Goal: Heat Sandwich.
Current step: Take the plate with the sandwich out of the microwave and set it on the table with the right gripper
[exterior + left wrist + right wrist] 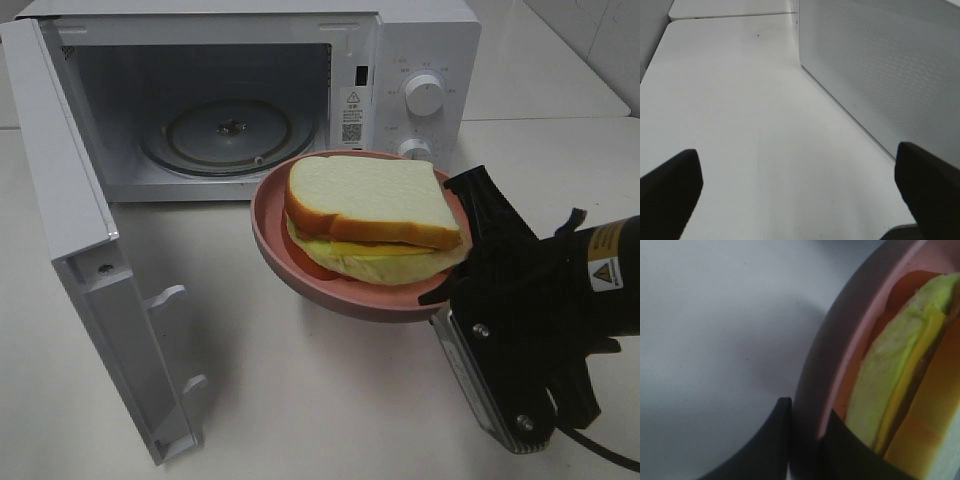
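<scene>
One sandwich (372, 215) rides a pink plate (290, 262) held up before the open microwave (240, 90).
Right gripper (807, 440) pinches the plate's rim; left gripper (800, 185) hangs spread wide over the white table (730, 110) beside the microwave's wall.

You're working at a mock kitchen set up in a lab or test room. A white microwave (250, 90) stands at the table's (300, 400) back edge, door (80, 260) swung open and glass turntable (228, 135) bare. The table is plain white, with more white tabletops butted against it beyond its far edge and a tiled wall (600, 40) past its back right corner.
</scene>
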